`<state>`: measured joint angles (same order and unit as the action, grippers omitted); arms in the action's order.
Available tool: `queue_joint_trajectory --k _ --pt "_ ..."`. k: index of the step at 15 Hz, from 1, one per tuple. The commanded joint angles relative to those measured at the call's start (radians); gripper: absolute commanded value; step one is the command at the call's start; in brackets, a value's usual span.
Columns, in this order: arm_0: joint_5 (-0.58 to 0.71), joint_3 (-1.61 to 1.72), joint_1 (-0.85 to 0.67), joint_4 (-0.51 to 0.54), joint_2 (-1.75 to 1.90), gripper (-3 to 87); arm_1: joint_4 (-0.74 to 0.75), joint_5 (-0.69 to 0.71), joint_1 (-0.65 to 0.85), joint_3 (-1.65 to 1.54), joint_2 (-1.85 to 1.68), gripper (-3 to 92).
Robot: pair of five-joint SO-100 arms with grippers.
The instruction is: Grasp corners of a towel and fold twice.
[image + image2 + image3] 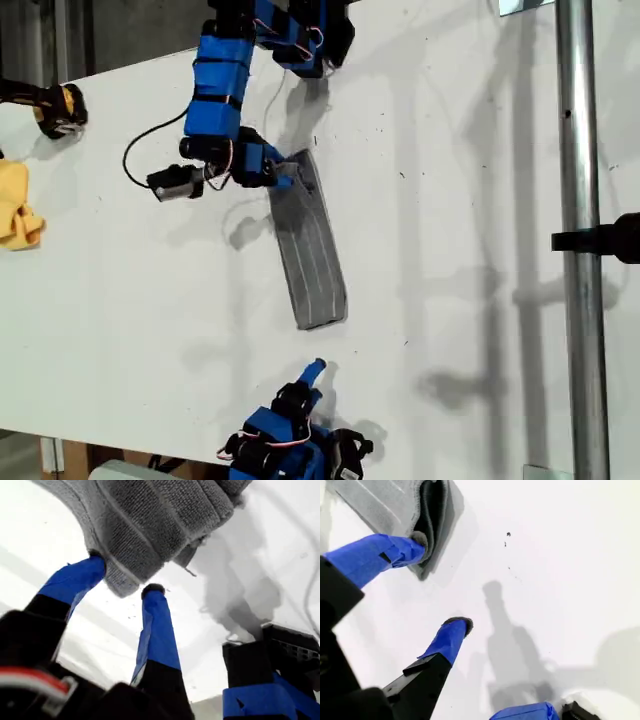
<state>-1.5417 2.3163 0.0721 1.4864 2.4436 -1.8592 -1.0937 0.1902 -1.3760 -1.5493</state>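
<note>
The grey striped towel lies folded into a narrow strip on the white table, running from the upper arm down towards the lower arm in the exterior view. My first gripper is at the strip's far end and is open. A towel corner sits between its blue fingertips. My second gripper is open just short of the strip's near end. One of its fingertips is near the folded edge of the towel, and the other is above bare table.
A yellow cloth and a black-and-yellow object lie at the exterior view's left edge. A metal pole with a black clamp runs down the exterior view's right. A black cable loops beside the first arm.
</note>
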Motion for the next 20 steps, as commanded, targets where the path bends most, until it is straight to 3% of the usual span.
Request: queue_joint_trajectory --k 1,3,5,8,11,13,16,20 --pt "-0.008 -0.002 0.011 -0.008 0.028 26.5 -0.041 -0.006 0.011 0.003 -0.232 24.5" --pt "-0.009 0.005 0.012 -0.008 0.055 26.4 -0.049 -0.011 0.051 -0.153 -0.342 29.6" --pt "-0.011 0.025 0.014 -0.006 0.083 26.4 0.037 -0.003 0.089 -0.308 -0.448 30.6" --pt "-0.048 0.183 0.015 -0.035 0.367 26.4 0.238 -0.037 0.137 -0.647 -0.951 20.8" --pt "-0.026 0.37 -0.025 -0.071 0.761 24.3 0.308 -0.264 0.052 -1.143 -1.703 10.5" --pt "-0.046 0.471 -0.057 -0.127 0.888 20.8 0.333 -0.4 -0.02 -1.255 -1.703 3.4" --pt "-0.107 0.715 -0.064 -0.256 1.037 20.0 0.356 -0.423 -0.02 -1.353 -1.741 2.9" --pt "-0.064 0.718 -0.143 -0.187 1.037 20.1 0.334 -0.425 -0.014 -1.371 -1.743 3.5"
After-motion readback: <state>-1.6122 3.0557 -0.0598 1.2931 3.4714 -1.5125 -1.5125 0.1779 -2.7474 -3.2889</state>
